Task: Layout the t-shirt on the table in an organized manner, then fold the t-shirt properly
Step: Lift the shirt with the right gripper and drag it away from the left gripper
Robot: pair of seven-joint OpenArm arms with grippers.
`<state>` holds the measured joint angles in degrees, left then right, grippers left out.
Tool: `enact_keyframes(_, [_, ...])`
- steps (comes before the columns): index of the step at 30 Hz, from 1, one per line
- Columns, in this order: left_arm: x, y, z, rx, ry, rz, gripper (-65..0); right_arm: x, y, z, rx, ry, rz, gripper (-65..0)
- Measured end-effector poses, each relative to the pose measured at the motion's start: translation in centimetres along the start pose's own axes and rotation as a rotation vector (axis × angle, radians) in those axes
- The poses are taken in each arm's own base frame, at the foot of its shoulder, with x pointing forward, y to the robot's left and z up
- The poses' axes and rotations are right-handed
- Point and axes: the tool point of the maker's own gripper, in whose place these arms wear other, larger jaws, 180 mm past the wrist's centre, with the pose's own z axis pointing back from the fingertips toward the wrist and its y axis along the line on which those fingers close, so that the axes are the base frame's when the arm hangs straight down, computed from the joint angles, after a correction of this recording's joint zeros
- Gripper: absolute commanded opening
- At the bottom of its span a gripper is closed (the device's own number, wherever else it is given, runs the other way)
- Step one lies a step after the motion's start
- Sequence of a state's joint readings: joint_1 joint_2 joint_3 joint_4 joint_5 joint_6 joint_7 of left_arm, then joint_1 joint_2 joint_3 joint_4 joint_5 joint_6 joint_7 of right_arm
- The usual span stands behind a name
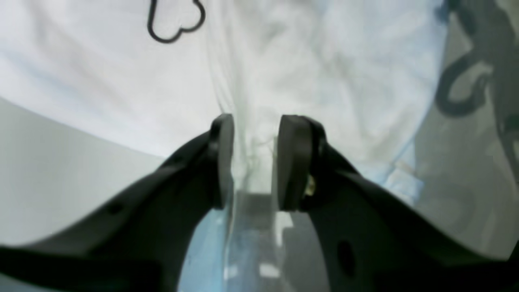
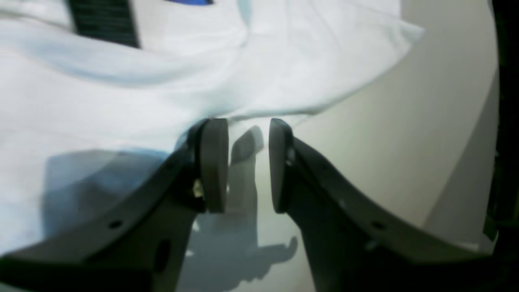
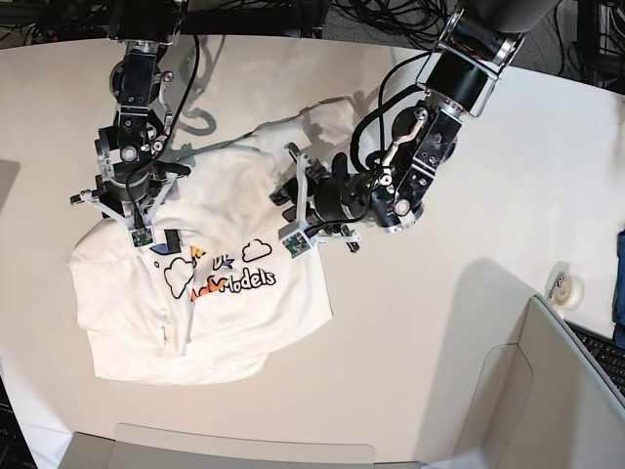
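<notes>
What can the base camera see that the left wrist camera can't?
Only the base view shows the whole t-shirt crumpled on the table, its "Models" lettering, both arms, and the right end effector at the shirt's edge. Only the left wrist view shows, up close, a fold of cloth running between the left end effector's pads. Both show the white shirt, the black cloud outline and the table.

Both wrist views are blurred. In the base view, part of the print on the t-shirt (image 3: pixel 210 293) is covered by folds, so only some lettering can be read. The left gripper (image 3: pixel 290 210) can be seen there. The bench (image 3: pixel 439 313) is cut off by the left and right edges.
</notes>
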<state>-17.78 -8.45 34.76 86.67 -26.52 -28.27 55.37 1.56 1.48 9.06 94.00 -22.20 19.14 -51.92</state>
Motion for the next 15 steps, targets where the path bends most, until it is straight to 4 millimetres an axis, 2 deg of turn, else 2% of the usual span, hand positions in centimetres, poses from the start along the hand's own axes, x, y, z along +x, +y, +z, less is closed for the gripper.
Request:
enact_keyframes(4, [0.9, -0.7, 0.5, -0.003, -0.03, -0.021, -65.0, -0.1, 1.3, 0.1, 0.023, 0.003, -0.013, -47.4])
enact_keyframes(7, [0.7, -1.5, 0.6, -0.013, -0.036, -0.021, -64.6, -0.1, 2.5, 0.6, 0.046, -0.001, -0.034, -47.4])
enact_keyframes(12, [0.5, -2.0, 0.6, -0.02, -0.04, -0.019, -58.1, 0.4, 5.3, 2.4, 0.099, -0.02, -0.103, -47.4])
enact_keyframes(14, [0.7, -2.0, 0.8, -0.015, -0.045, -0.028, -56.1, 1.1, 5.4, 3.7, 0.094, -0.047, -0.124, -47.4])
enact_keyframes(15, [0.7, -2.0, 0.8, -0.015, -0.046, -0.027, -54.9, 1.7, 4.8, 4.4, 0.08, -0.076, -0.133, -47.4])
